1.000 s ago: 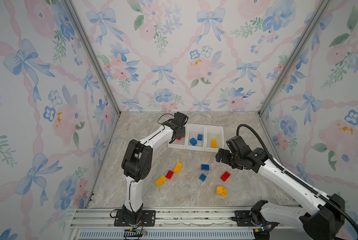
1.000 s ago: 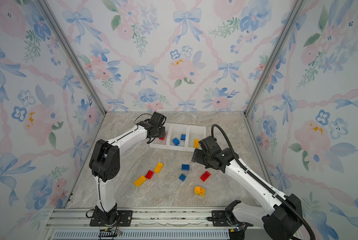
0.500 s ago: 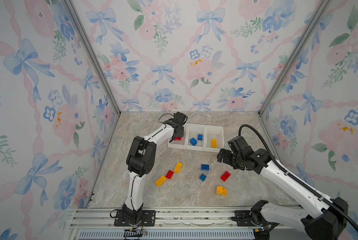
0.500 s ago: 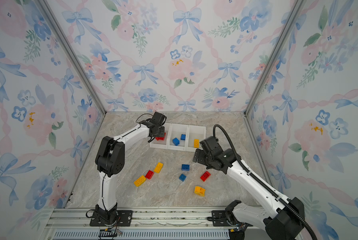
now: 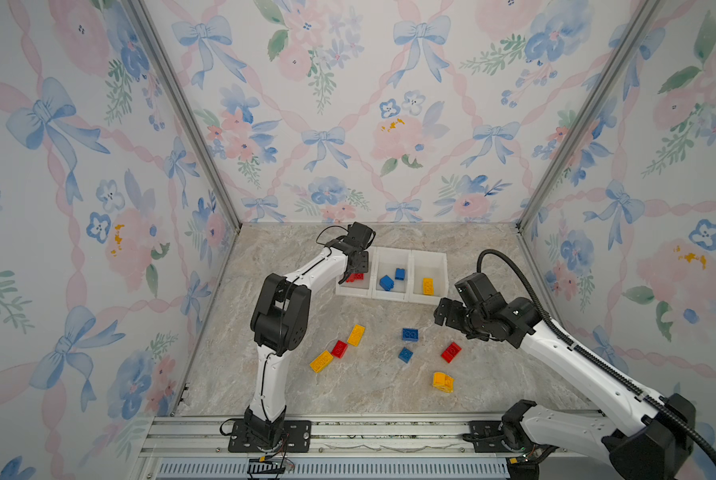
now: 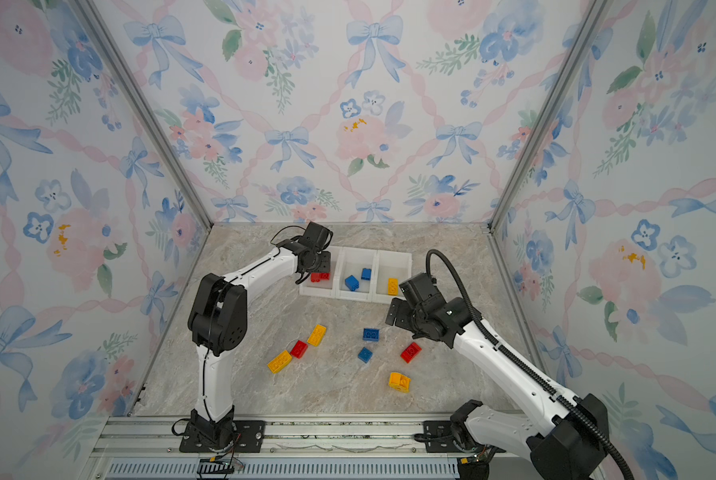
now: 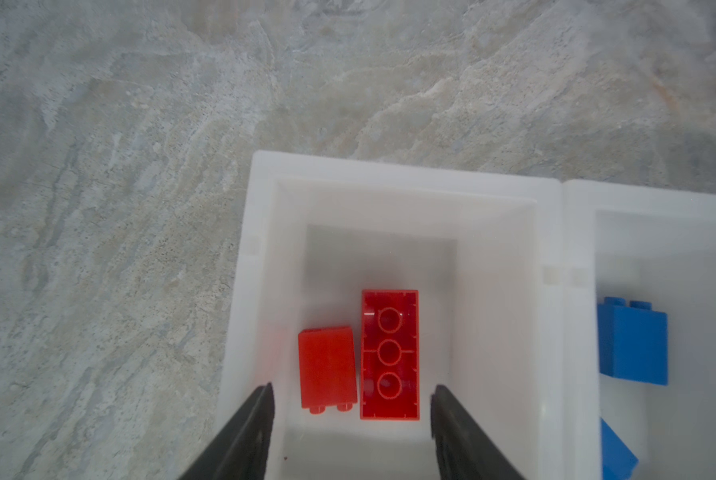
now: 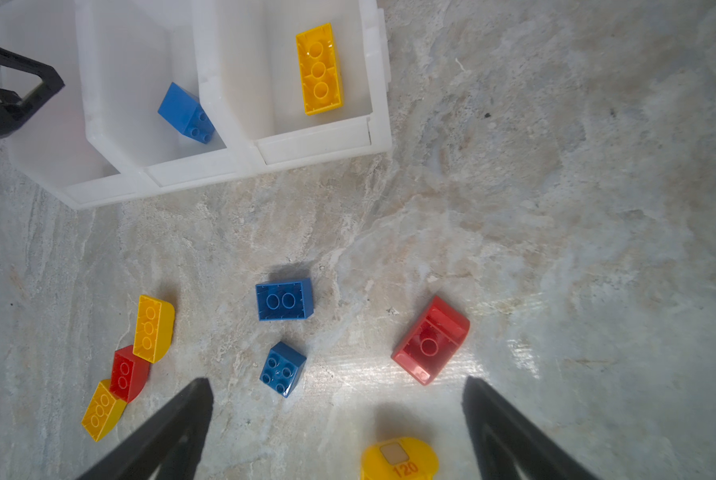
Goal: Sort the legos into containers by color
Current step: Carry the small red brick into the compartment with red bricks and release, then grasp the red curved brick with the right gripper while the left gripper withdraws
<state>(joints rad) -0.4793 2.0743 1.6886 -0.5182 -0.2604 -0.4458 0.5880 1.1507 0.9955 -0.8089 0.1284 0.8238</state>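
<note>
Presently, item one: my left gripper (image 7: 352,388), jaws apart and holding nothing, hanging over the left-end bin (image 7: 406,189) of the containers (image 5: 391,297). Item two: my right gripper (image 8: 336,381), spread wide and empty, poised above the loose legos (image 5: 409,334) on the table (image 5: 389,399). Step in hand, as I judge it: a red deposit is finished and the next pick is due. Next move, likely: lift my left arm clear of the bin wall, lower my right jaws squarely across the red sloped brick (image 8: 431,338), the nearest piece, then carry it to the left-end bin. Contents: left-end bin, a red oblong brick (image 7: 389,353) lying studs down beside a smaller red brick (image 7: 327,368), touching or nearly so. Middle bin (image 8: 190,170), two blue bricks (image 5: 386,282). Right-end bin (image 8: 318,141), one yellow oblong brick (image 8: 318,68). Unsorted on the table: three yellow, two blue, two red.
</note>
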